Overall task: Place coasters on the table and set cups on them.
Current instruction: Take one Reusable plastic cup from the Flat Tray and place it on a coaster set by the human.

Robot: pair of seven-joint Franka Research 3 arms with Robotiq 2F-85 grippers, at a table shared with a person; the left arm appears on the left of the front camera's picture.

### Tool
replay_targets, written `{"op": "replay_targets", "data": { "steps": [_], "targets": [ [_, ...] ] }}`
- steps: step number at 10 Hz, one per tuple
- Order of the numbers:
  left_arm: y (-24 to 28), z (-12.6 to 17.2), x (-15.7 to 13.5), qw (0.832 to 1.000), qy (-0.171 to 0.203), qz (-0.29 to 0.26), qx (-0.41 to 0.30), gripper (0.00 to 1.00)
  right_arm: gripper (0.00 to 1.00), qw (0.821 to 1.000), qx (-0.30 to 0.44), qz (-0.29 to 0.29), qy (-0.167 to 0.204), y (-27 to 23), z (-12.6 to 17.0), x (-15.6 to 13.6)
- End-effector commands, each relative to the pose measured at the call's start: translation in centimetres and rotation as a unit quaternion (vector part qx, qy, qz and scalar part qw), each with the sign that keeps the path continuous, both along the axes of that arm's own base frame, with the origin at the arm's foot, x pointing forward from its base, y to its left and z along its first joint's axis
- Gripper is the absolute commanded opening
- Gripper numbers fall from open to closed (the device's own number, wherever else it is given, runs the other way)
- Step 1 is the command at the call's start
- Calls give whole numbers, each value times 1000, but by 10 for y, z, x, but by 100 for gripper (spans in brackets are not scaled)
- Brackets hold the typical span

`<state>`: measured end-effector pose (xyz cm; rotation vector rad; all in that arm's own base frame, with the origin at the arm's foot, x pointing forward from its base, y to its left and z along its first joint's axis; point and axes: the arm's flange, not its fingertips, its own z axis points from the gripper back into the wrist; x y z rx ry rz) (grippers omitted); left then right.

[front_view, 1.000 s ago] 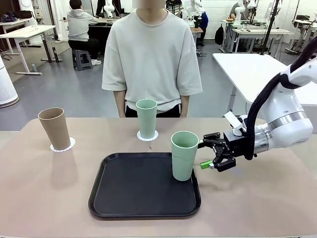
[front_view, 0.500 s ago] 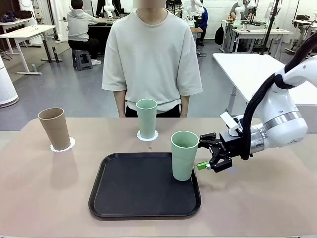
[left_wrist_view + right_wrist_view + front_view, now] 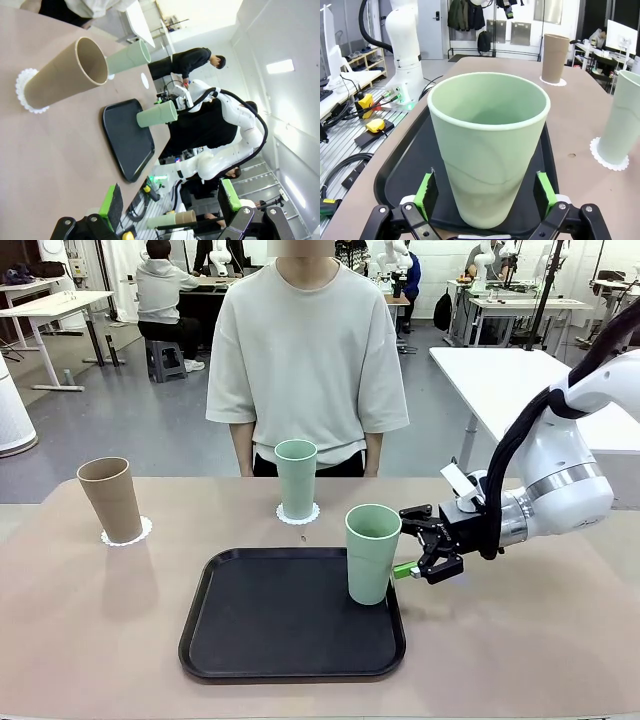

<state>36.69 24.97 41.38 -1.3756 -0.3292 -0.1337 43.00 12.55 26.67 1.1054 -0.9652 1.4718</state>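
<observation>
right claw (image 3: 405, 550) nearer than before, open jaws just short of mint cup (image 3: 372, 553)

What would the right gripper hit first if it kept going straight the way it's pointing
Most likely the mint green cup standing on the black tray: the right gripper is open with that cup just ahead of its green pads, apparently not yet touching.

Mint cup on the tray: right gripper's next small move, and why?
Probably ease forward to bring the open jaws around it. In the right wrist view the mint cup stands upright on the black tray, just beyond the right gripper's open green pads, which have not yet reached around it. The front view cannot confirm depth.
</observation>
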Motion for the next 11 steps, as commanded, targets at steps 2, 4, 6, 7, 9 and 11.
{"op": "replay_targets", "data": {
  "steps": [2, 4, 6, 7, 9, 11],
  "targets": [
    [0, 2, 0, 1000, 2, 4, 0, 100, 100, 1000, 18, 0, 0, 16, -6, 8],
    [0, 2, 0, 1000, 2, 4, 0, 100, 100, 1000, 18, 3, 4, 21, -8, 11],
    [0, 2, 0, 1000, 2, 4, 0, 100, 100, 1000, 18, 5, 10, 26, -10, 14],
    [0, 2, 0, 1000, 2, 4, 0, 100, 100, 1000, 17, 9, 12, 29, -11, 14],
    [0, 2, 0, 1000, 2, 4, 0, 100, 100, 1000, 15, 19, 20, 37, -12, 13],
    [0, 2, 0, 1000, 2, 4, 0, 100, 100, 999, 14, 25, 22, 40, -14, 13]
  ]
}}
